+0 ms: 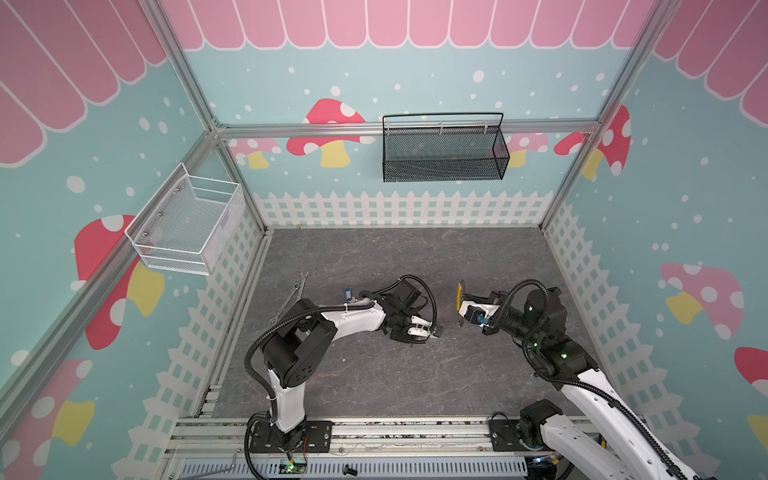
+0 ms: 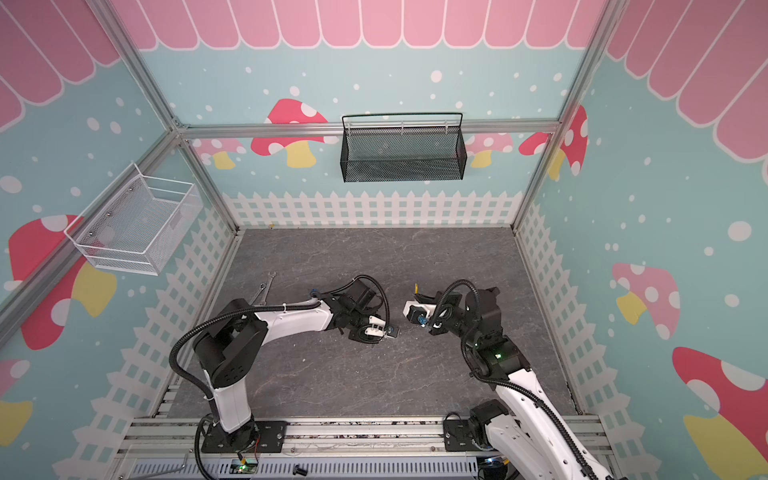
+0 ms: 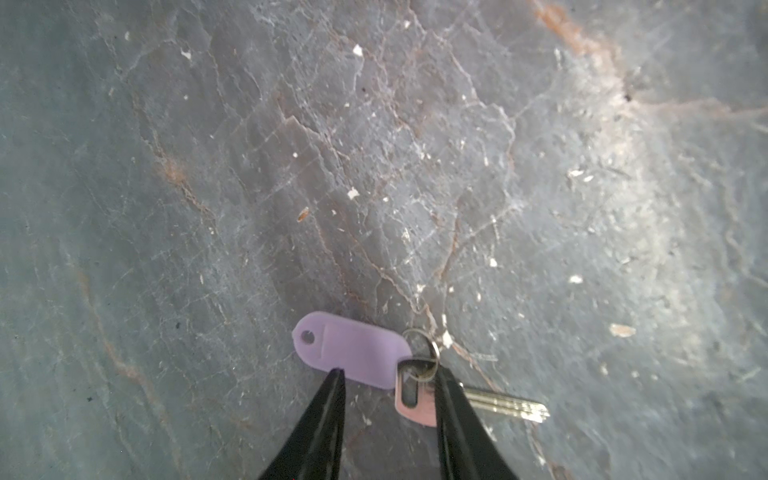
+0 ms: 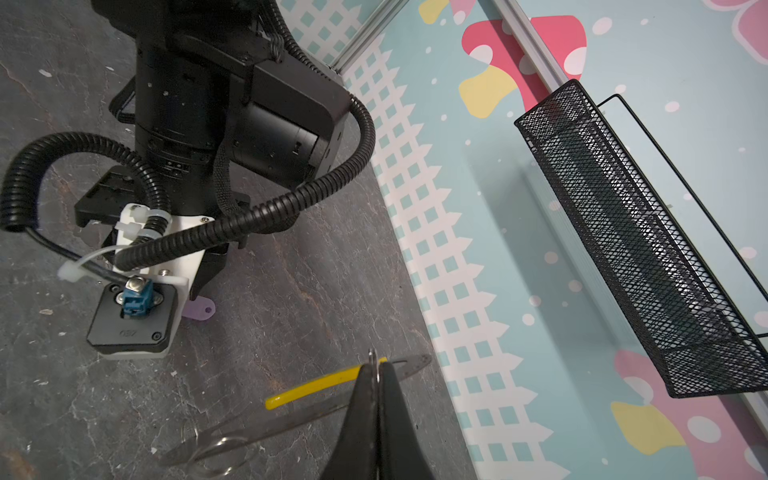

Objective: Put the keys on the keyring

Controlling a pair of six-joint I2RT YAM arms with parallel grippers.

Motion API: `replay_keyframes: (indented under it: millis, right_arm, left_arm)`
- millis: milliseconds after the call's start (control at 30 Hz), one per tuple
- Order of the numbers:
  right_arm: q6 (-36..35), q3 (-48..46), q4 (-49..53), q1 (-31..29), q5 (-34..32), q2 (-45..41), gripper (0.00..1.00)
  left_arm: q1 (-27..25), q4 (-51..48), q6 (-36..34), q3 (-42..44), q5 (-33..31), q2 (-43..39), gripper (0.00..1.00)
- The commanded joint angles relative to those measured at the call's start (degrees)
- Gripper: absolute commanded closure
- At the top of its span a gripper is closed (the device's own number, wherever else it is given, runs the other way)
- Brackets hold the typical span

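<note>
Lilac tag [image 3: 353, 353]: smooth, matt plastic; its key [image 3: 417, 411]: bright bare metal. Table top [image 3: 374, 166]: grey, stone-veined, matt, scuffed and flecked. Keyring [image 4: 316, 388]: thin wire with a glossy yellow plastic sleeve; wall basket [image 4: 623, 232]: black metal mesh.

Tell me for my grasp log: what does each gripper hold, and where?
Right gripper pinches the thin dark wire keyring beside its yellow segment. Left gripper holds nothing, straddling the lilac-tagged silver key.
</note>
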State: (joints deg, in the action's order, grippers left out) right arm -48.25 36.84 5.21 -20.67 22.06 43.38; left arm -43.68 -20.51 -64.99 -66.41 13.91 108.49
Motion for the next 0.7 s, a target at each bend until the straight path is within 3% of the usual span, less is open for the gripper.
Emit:
replay_keyframes:
  millis: [0,400,667]
  right_arm:
    - [-1.13,0.52,-0.3,0.23,1.12,-0.65,1.0]
    - [-1.14,0.43,-0.29,0.19,1.07,-1.01,1.0]
    - [-1.11,0.43,-0.32,0.19,1.14,-1.11,1.0]
  left_arm:
    - [-0.09,-0.92,-2.22,0.63,1.18,-2.11,0.63]
    - [0.0,-2.79,-2.42,0.83,4.03,-2.53,0.63]
    - [-0.12,-3.25,-1.87,-0.38,2.1,-0.22,0.63]
